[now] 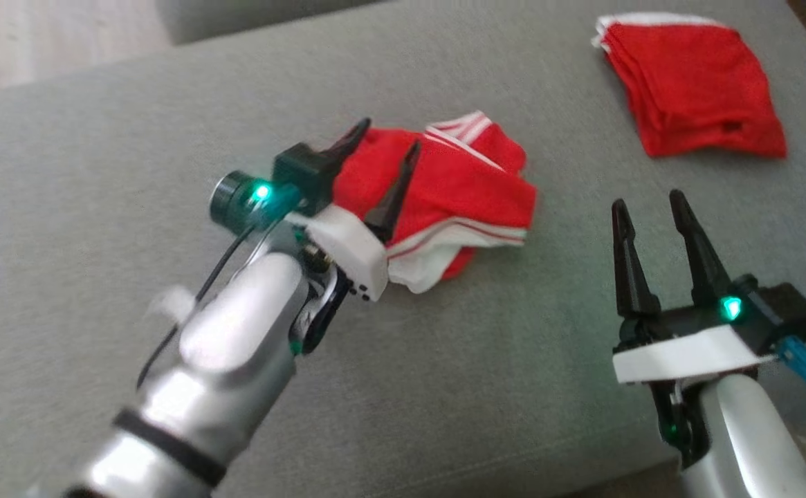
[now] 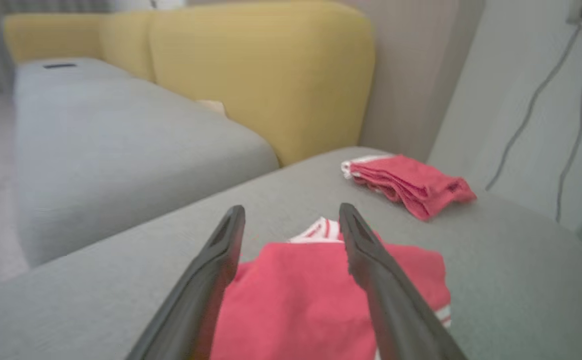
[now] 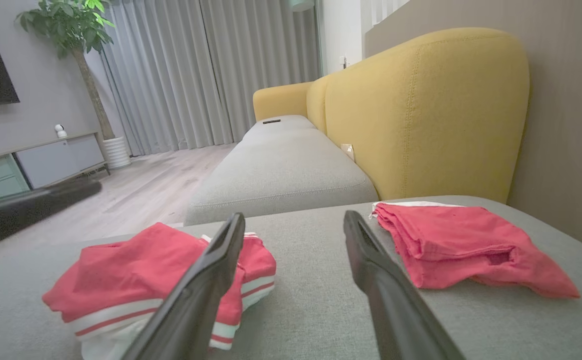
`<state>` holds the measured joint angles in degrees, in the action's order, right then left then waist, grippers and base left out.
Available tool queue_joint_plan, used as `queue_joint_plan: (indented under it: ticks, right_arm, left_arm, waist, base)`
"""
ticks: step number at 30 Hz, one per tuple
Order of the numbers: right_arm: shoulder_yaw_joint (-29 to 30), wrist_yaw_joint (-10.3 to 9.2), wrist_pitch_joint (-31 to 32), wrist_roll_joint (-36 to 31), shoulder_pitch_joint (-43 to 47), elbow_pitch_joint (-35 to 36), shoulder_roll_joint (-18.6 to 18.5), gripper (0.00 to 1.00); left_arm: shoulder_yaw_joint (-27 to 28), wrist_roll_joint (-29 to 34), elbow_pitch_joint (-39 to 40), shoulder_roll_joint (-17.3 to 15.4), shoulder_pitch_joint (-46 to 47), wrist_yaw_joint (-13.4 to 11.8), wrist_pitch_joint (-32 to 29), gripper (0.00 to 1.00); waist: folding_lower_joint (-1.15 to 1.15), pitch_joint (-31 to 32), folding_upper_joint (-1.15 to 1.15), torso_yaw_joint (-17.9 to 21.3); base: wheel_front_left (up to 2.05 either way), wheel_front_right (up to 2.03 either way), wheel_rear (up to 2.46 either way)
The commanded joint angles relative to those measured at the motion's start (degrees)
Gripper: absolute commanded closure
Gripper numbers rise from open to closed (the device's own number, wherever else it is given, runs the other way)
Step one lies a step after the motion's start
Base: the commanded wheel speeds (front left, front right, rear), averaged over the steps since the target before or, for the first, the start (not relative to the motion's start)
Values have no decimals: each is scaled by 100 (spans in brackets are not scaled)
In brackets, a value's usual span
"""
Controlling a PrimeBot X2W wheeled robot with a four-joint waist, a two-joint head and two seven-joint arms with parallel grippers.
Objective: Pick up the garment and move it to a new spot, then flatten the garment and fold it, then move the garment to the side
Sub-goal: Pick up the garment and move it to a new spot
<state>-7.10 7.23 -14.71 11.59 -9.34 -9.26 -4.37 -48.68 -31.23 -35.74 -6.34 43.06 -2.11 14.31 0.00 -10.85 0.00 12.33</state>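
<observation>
The red garment with white stripes (image 1: 472, 194) lay crumpled near the middle of the grey sofa cushion (image 1: 444, 360). The left claw (image 1: 387, 135) hung over its left part, fingers spread wide and gripping nothing. The right claw (image 1: 647, 200) stood wide and empty near the cushion's near right edge, and a folded red garment (image 1: 693, 90) lay at the far right corner.

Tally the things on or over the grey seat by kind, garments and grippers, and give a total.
Red garments: 2, the striped garment by the left gripper and the plain folded garment at the far right.
Grippers: 2, the left gripper and the right gripper, both open.
Total: 4
</observation>
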Motion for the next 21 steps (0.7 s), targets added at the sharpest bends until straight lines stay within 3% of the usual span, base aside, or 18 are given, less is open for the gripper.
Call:
queue_joint_plan:
  ticks: [1,8,12,16,21]
  right_arm:
    - [-96,25,-29,-9,20,149,16,0]
    - [-11,25,-29,-4,565,-51,46,0]
    - [38,25,-29,-68,751,-109,71,0]
    - [134,25,-29,-114,971,-196,98,0]
    - [207,25,-29,-150,1168,-267,119,0]
  left_arm:
    - [259,90,225,-126,-99,-76,66,0]
    - [1858,1047,1980,-236,-2316,-669,68,0]
    - [2593,1455,2791,-237,-3296,-868,68,0]
    - [3337,1860,3639,-157,-4357,-882,68,0]
    - [3676,2172,4018,-13,-5108,-600,68,0]
  waist:
    - [0,276,0,-266]
    - [0,1146,0,-998]
    - [0,1385,0,-1332]
    - [0,1611,0,-1635]
    - [0,1781,0,-1775]
  base:
    - [0,0,0]
    - [0,0,0]
    - [0,0,0]
    - [0,0,0]
    - [0,0,0]
